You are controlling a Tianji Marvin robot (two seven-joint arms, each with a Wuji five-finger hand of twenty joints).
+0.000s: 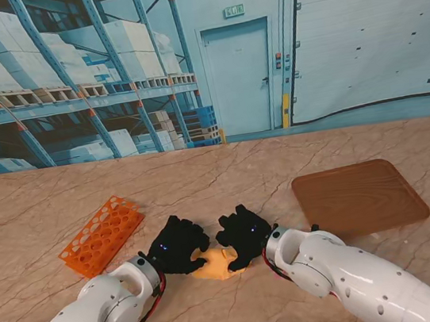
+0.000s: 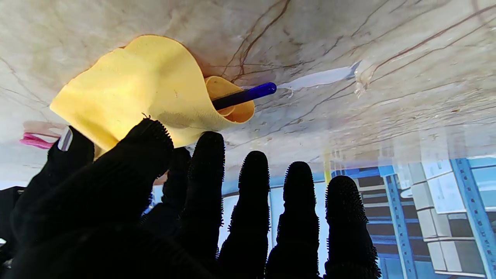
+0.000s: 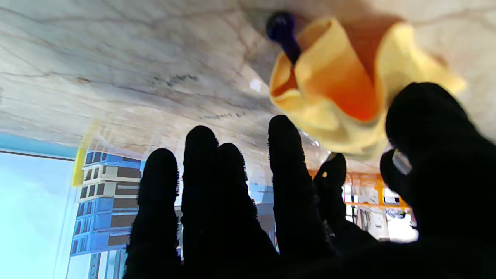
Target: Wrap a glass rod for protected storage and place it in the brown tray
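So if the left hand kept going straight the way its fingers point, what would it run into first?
Probably the yellow cloth rolled around the blue glass rod: the left hand is already at its edge. Whether the fingers touch it is unclear.

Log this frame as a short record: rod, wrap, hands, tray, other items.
rod: blue glass rod, one end poking out of the wrap
wrap: yellow cloth rolled loosely around the rod, on the table
left hand: on the cloth
right hand: on the cloth
brown tray: right, holds nothing
other: orange rack, left
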